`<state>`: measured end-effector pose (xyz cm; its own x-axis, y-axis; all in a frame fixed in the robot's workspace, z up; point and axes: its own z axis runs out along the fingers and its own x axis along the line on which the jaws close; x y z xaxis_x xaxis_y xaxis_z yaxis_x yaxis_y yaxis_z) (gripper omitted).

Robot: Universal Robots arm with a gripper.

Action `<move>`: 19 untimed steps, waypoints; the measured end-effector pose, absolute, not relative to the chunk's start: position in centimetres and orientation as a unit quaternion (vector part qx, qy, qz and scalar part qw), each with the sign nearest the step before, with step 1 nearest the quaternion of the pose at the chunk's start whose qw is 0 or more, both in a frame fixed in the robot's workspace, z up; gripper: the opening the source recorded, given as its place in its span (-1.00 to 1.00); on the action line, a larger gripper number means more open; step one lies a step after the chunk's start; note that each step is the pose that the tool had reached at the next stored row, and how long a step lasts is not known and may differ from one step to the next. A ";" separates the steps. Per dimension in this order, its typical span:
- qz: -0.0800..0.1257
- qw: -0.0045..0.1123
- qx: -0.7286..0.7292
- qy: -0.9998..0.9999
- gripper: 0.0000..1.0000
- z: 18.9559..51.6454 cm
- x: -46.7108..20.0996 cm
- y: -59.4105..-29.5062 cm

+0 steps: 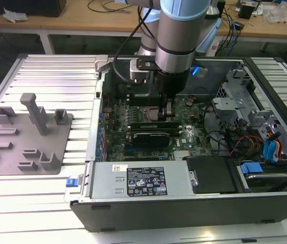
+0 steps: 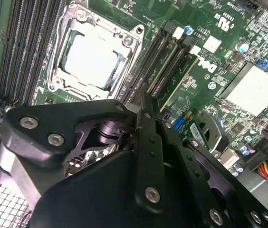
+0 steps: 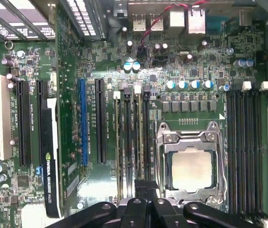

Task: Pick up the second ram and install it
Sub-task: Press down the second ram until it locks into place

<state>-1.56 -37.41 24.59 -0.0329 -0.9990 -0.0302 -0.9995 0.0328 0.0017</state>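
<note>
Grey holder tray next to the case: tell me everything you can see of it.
The grey holder tray is a flat, matte, plastic-looking plate with raised blocks, shallow slot walls and one tall post with a wider head. It lies flat on the ribbed metal table, to the exterior view's left of the open computer case, apart from it. The gripper is down inside the case, not touching the tray.

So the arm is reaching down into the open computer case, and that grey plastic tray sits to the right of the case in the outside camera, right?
Not quite. The gripper does reach down into the open computer case, but in the exterior view the grey plastic tray sits to the left of the case, on the ribbed table.
</note>
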 end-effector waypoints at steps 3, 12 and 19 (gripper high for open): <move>0.012 0.009 -0.695 0.719 -0.84 24.6 -0.6 -37.4; 0.013 0.008 -0.695 0.719 -0.84 24.1 2.2 -37.4; 0.013 0.008 -0.695 0.719 -0.84 23.3 2.2 -37.4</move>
<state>2.23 -37.41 23.33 -0.0330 -0.9990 -0.0300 -0.9994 0.0328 0.0080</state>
